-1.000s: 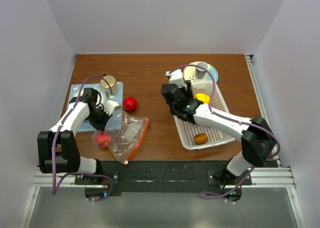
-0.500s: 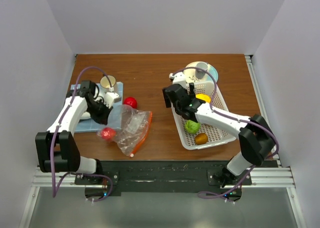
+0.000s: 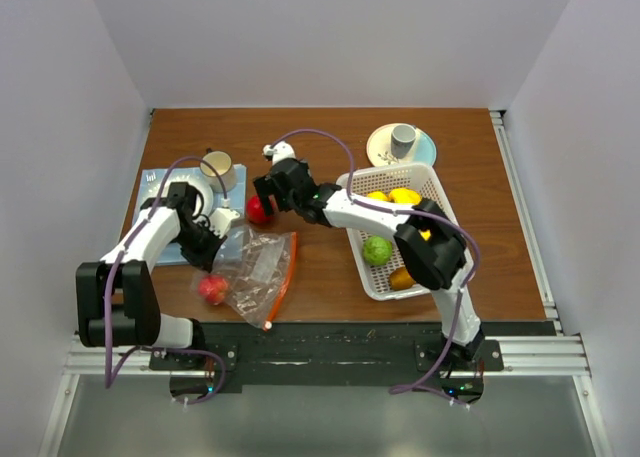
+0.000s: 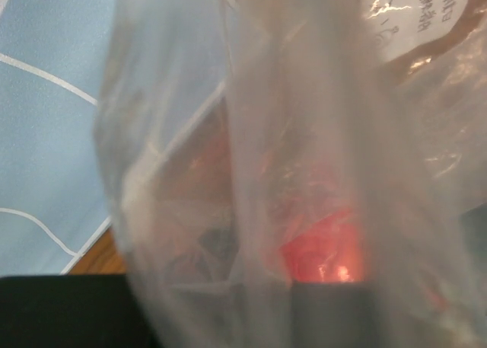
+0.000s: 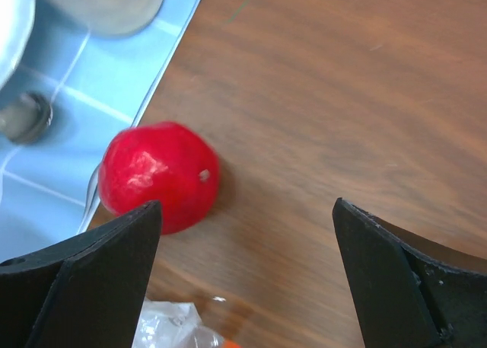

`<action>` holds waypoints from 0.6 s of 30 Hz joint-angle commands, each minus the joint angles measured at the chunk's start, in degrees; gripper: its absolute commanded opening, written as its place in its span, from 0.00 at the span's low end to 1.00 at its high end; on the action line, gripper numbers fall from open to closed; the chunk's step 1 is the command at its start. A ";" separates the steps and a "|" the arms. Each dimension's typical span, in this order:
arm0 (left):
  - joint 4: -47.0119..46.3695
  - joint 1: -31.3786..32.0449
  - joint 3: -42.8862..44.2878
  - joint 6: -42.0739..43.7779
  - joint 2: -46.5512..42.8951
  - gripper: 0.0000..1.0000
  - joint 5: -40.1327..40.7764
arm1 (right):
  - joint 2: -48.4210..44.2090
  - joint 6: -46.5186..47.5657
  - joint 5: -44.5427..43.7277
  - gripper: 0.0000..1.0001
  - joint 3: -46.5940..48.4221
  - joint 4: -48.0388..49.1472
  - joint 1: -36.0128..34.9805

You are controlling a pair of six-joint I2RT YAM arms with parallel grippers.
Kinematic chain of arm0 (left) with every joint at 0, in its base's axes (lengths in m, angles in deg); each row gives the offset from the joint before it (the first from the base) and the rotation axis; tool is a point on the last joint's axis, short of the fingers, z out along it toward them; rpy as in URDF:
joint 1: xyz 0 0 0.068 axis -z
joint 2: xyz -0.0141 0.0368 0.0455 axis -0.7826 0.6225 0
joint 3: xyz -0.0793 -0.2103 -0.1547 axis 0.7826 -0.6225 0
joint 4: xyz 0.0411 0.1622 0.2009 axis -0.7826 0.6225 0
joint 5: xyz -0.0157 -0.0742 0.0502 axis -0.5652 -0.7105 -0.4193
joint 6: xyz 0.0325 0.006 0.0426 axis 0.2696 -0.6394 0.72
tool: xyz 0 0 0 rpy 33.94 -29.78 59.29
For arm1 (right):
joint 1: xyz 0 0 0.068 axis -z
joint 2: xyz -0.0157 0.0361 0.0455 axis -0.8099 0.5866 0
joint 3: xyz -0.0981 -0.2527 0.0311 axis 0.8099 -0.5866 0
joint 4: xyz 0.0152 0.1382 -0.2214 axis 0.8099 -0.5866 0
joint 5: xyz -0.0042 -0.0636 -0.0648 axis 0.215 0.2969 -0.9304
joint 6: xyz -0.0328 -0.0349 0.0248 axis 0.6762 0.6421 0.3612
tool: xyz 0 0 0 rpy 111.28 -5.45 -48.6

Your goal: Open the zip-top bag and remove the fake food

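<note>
The left claw (image 3: pixel 207 239) is pinched together on the upper-left corner of the zip-top bag (image 3: pixel 262 267), seemingly anchoring it so the contents can come out. The bag lies crumpled on the desk (image 3: pixel 320 137), a bagged red fruit (image 3: pixel 213 289) at its lower-left end. Just above the bag sits a loose red fruit (image 5: pixel 158 177); the right claw (image 5: pixel 245 211) hovers over it, spread wide apart, likely to collect it. Well right of the bag, the white basket (image 3: pixel 375 277) holds removed fake food (image 3: pixel 376 249).

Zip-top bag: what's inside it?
One red toy fruit shows through the zip-top bag, at the end away from its zip strip. Crinkles blur the rest; smaller contents could be hidden.
</note>
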 commanded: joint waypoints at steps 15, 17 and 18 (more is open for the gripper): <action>-5.10 -0.57 -4.06 0.93 -0.42 0.00 2.01 | 0.15 -0.65 15.80 0.99 -0.09 13.48 -0.06; -5.11 -0.57 -4.32 0.93 -0.68 0.00 2.01 | 2.00 -0.38 16.24 0.99 3.43 13.29 -0.06; -5.02 -0.66 -4.67 1.01 -0.77 0.00 2.01 | 3.75 -0.03 16.50 0.99 4.40 13.82 -0.15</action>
